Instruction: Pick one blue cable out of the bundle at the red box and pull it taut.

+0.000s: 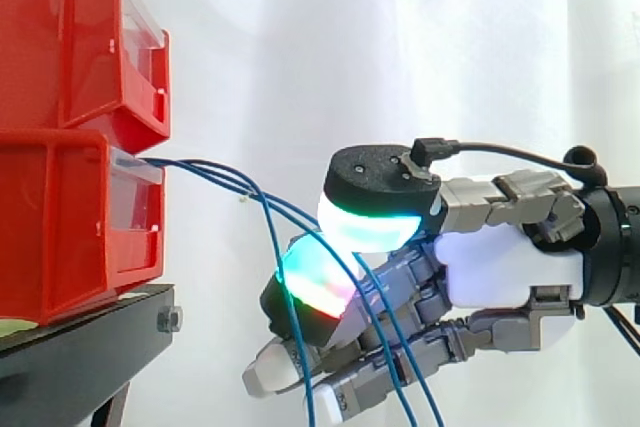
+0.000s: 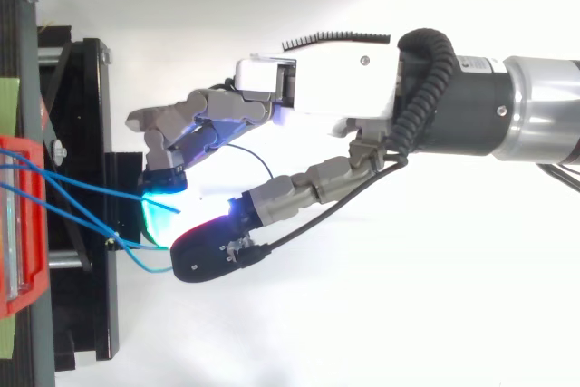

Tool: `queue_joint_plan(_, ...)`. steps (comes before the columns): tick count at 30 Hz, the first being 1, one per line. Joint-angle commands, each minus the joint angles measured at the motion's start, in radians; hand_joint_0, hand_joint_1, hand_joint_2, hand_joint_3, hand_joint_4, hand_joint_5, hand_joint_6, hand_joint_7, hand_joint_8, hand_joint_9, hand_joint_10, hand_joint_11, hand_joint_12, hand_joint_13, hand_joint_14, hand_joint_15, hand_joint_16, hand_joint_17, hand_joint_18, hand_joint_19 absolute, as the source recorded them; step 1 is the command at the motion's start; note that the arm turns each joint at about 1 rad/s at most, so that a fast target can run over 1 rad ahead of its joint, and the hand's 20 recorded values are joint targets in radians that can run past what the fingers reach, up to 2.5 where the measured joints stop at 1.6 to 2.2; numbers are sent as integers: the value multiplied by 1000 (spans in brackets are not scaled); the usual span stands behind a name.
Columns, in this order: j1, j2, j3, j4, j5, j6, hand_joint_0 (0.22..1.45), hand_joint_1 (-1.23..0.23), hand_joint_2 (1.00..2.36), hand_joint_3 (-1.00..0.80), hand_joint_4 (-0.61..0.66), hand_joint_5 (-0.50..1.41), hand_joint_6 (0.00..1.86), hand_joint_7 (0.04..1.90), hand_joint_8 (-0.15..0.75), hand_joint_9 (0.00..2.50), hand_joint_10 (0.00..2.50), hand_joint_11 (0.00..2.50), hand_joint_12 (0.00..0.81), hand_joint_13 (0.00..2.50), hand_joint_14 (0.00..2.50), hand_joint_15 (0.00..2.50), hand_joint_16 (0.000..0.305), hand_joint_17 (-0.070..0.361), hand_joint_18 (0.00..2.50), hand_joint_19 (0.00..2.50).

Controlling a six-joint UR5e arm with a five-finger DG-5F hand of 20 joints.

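I cannot tell if the grey-and-white robot hand [image 1: 510,267] is clamped on anything. Thin blue cables [image 1: 210,169] run from the red plastic box [image 1: 60,227] ahead of it, through it, then hang below. I fear it catches several, not one.

Below the fingers [image 1: 275,367], the blue cables [image 1: 230,179] are cut off by the lower edge of the side view. The thumb pad [image 1: 370,222] of the hand [image 1: 500,262] covers the pinch itself, so which cable is held cannot be told. Beyond the fingertips, the red bins [image 1: 60,127] are cut by the left edge.
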Motion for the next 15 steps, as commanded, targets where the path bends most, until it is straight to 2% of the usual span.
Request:
queue_joint_plan(1,-2,9,0,-14,1,-17,614,-842,1026,-45,98,-101,837,1181,274,648,4,188,355,267,0,0,55,125,394,132)
queue_joint_plan(6,0,22,0,-33,9,-35,613,-839,1026,-46,95,-102,840,1170,275,647,4,186,355,263,0,0,55,125,392,133)
queue_joint_plan(10,0,32,0,-48,38,-83,614,-838,1026,-48,92,-103,841,1167,276,644,4,192,356,262,0,0,55,125,389,126)
queue_joint_plan(15,0,42,0,-71,56,-103,617,-838,1025,-50,91,-105,844,1155,278,640,4,185,355,258,0,0,55,125,385,117)
